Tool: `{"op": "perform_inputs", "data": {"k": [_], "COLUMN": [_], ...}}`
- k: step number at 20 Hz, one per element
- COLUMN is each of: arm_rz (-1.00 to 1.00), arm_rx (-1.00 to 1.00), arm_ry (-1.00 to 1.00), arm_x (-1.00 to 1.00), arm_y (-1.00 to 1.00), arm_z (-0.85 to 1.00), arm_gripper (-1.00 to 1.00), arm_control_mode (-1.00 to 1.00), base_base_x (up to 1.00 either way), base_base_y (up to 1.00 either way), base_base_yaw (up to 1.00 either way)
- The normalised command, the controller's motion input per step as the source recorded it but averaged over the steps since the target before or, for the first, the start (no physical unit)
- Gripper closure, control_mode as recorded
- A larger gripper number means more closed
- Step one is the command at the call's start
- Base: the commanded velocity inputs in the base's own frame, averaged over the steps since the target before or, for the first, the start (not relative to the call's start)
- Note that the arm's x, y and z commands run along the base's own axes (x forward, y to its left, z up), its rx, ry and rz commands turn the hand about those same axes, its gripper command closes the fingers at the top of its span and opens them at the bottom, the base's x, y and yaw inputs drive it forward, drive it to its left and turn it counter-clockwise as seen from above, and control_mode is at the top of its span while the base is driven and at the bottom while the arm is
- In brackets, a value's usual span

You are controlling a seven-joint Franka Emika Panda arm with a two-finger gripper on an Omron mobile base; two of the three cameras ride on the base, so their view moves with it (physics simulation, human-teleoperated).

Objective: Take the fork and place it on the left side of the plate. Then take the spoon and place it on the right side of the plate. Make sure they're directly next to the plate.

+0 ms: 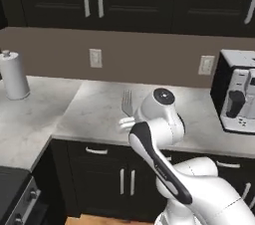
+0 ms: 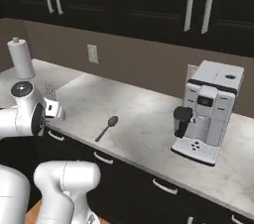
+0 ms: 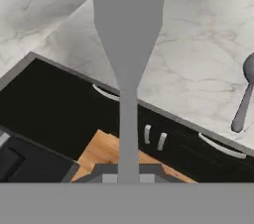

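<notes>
A: Status of the fork? 
B: Clamped in the jaws by the handle end; it runs straight out from them, tines furthest away; in the left base view the tines stand up just past the hand, above the desk edge.

A: Spoon?
B: The spoon lies flat on the desk, untouched; from the hand view it sits off to the right of the jaws and further out, bowl away, handle toward the desk's front edge.

A: Plate?
B: I cannot find it in these pictures; so no target to judge against yet.

A: Progress, then?
B: My reading: first pick done, fork lifted clear; fork placement left of the plate not yet done; the whole spoon half is still to do; the plate must be found first.

A: Risk?
B: Grip is far down the handle; the fork may swing.
</notes>
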Motion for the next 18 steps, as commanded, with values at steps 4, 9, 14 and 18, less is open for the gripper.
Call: {"op": "perform_inputs", "data": {"k": [4, 9, 14, 18], "arm_rz": [0.0, 0.0, 0.0, 0.0], "arm_rx": [0.0, 0.0, 0.0, 0.0], "arm_ry": [0.0, 0.0, 0.0, 0.0], "arm_x": [0.0, 0.0, 0.0, 0.0], "arm_y": [0.0, 0.0, 0.0, 0.0], "arm_z": [0.0, 0.0, 0.0, 0.0], "arm_gripper": [1.0, 1.0, 1.0, 1.0], "arm_control_mode": [1.0, 1.0, 1.0, 1.0], "base_base_x": [-0.2, -0.49, -0.97, -0.83], "base_base_y": [0.78, 0.54, 0.0, 0.0], "base_base_yaw": [0.5, 0.46, 0.33, 0.39]}}
